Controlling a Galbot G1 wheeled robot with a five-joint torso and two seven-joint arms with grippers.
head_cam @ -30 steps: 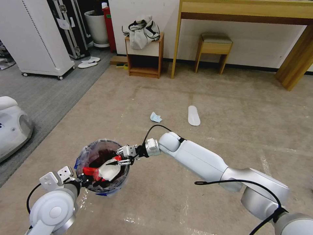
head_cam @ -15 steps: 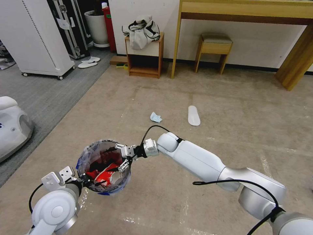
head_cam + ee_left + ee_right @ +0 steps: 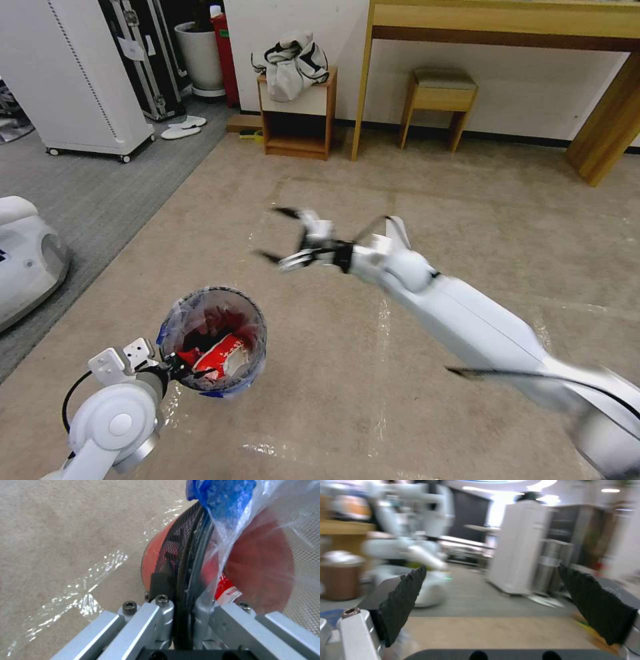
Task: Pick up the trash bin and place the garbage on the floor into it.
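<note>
Trash bin [image 3: 213, 340] sits near left, its rim clamped in the left gripper [image 3: 175, 365], with a red-and-white carton [image 3: 220, 353] inside. Right gripper [image 3: 283, 235], spread wide and empty, hangs farther out. White slipper [image 3: 393, 227] is on the carpet [image 3: 467, 213], so more to go.

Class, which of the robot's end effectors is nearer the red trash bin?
Left. The left end effector is clamped on the trash bin rim; the right end effector hangs open above the floor beyond it.
</note>
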